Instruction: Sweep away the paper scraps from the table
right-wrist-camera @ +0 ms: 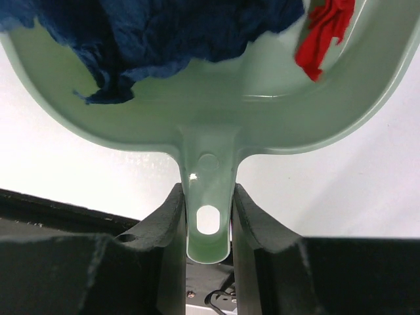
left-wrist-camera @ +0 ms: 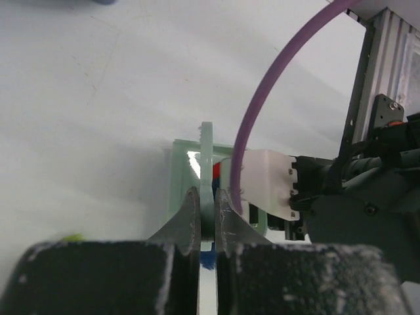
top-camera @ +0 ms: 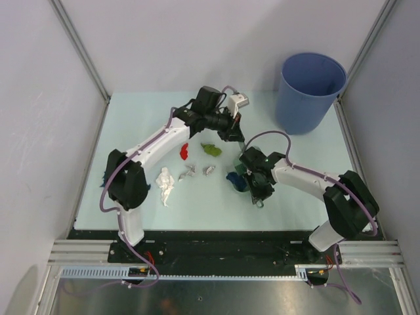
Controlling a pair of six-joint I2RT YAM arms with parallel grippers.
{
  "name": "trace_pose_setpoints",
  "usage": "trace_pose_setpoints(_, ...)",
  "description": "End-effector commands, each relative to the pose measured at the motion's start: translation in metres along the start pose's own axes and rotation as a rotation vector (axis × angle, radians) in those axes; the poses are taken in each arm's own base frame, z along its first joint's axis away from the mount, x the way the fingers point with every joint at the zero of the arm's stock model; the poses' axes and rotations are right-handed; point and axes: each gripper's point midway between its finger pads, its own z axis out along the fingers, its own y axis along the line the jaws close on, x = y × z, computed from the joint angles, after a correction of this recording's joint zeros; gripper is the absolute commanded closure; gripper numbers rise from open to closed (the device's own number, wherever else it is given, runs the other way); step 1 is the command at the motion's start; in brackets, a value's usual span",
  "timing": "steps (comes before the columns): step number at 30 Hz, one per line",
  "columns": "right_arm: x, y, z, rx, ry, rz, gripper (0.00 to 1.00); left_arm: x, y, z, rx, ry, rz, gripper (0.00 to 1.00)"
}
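My left gripper (left-wrist-camera: 207, 197) is shut on the thin handle of the pale green hand brush (left-wrist-camera: 207, 147), which points down at the table (top-camera: 131, 118) near its middle. My right gripper (right-wrist-camera: 209, 197) is shut on the handle of the pale green dustpan (right-wrist-camera: 216, 121). A dark blue paper scrap (right-wrist-camera: 164, 33) and a red one (right-wrist-camera: 321, 33) lie inside the pan. From above, the brush hand (top-camera: 231, 134) hangs just behind the pan (top-camera: 237, 178). Loose scraps lie left of it: red (top-camera: 184, 151), green (top-camera: 210, 149), grey (top-camera: 190, 172) and white (top-camera: 165, 184).
A blue bucket (top-camera: 308, 92) stands at the back right corner of the table. Grey frame posts (top-camera: 79, 49) rise at the back corners, and a black rail (top-camera: 223, 239) runs along the front. The right arm (left-wrist-camera: 367, 190) fills the right side of the left wrist view.
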Motion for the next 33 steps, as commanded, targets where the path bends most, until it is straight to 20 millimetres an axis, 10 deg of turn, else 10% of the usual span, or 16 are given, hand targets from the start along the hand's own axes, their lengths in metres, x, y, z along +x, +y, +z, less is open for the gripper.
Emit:
trace_pose_setpoints(1,0.0,0.005,-0.019,-0.02,-0.043,0.035,1.0,-0.042,-0.011,-0.05,-0.073,-0.109,0.073,1.0)
trace_pose_setpoints(13,-0.001,-0.004,-0.02,0.03,-0.058,0.028,1.0,-0.062,-0.05,-0.097,-0.001,-0.171,0.119,1.0)
trace_pose_setpoints(23,-0.017,-0.006,-0.066,0.032,-0.144,0.013,1.0,-0.065,0.047,-0.183,-0.412,-0.226,0.129,1.0)
trace_pose_setpoints(33,-0.084,-0.024,-0.139,0.057,-0.243,-0.055,1.0,-0.027,0.055,-0.22,-0.555,-0.184,0.165,1.0)
